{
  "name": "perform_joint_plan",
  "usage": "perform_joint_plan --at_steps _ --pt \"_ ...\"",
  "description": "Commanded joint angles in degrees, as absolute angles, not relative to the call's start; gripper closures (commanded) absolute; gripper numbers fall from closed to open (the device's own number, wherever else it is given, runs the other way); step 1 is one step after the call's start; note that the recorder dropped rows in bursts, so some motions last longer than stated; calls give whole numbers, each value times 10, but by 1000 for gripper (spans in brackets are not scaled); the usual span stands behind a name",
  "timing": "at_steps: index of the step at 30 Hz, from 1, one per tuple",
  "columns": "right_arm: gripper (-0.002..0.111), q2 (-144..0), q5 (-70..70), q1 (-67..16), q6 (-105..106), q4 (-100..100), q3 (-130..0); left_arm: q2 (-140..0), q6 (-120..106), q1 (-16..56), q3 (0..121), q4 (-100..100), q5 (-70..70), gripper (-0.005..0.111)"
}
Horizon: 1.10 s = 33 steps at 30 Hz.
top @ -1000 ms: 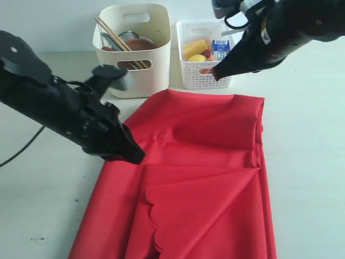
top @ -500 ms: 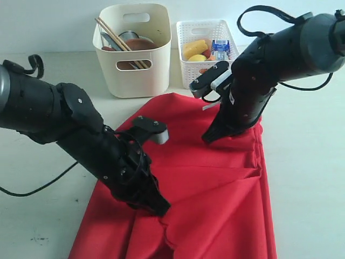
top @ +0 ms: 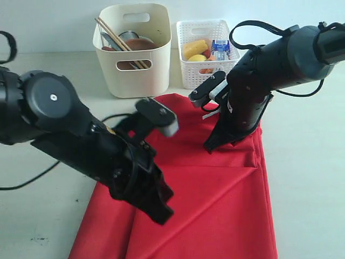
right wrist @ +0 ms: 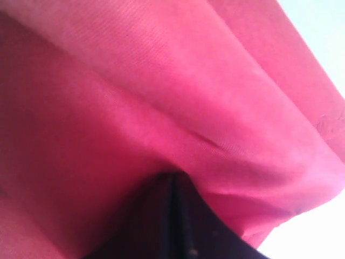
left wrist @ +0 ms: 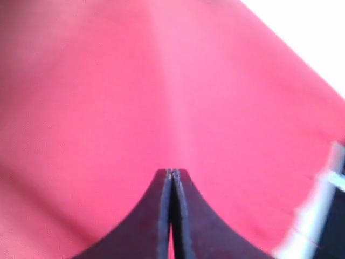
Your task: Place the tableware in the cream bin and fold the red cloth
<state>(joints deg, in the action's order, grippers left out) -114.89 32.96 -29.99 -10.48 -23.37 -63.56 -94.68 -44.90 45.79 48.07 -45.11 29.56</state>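
Note:
The red cloth (top: 215, 199) lies spread over the table's near half and fills both wrist views (left wrist: 108, 81) (right wrist: 135, 81). My left gripper (top: 164, 216) (left wrist: 171, 172) is shut, its tip above the cloth's near left part. My right gripper (top: 208, 148) (right wrist: 173, 175) is shut too, its tip pushed against a raised fold in the cloth's far right part. The cream bin (top: 159, 59) stands at the back and holds the wooden chopsticks (top: 116, 38), the brown plate (top: 141, 44) and a steel cup rim (top: 128, 35). A grey-blue utensil also shows beside the chopsticks.
A white lattice basket (top: 205, 78) stands right of the bin with yellow food (top: 195, 47) and a blue-white milk carton (top: 220, 47). My bulky left arm covers the cloth's left edge. A cable trails over the pale table (top: 307, 178) at the left.
My left gripper slid across the cloth toward its near edge, and the scalloped flap folded over there no longer shows. My right gripper came down from above the basket onto the cloth.

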Motion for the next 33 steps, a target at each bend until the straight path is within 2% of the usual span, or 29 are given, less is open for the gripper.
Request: perform_joint_plan --at_steps 1,10,17,25,33 --pt "108 -1158 350 -300 -106 -231 -633 -968 -419 407 449 -431 216 106" --pt "108 -1158 356 -300 -106 -230 -633 -1037 -356 394 447 -437 131 106" --pt "108 -1158 358 -300 -106 -230 -633 -1059 -355 410 447 -445 139 106" --pt "108 -1158 342 -300 -106 -230 -633 -1042 -357 539 447 -462 136 106" --pt "108 -1158 342 -300 -106 -230 -633 -960 -357 654 447 -457 63 106"
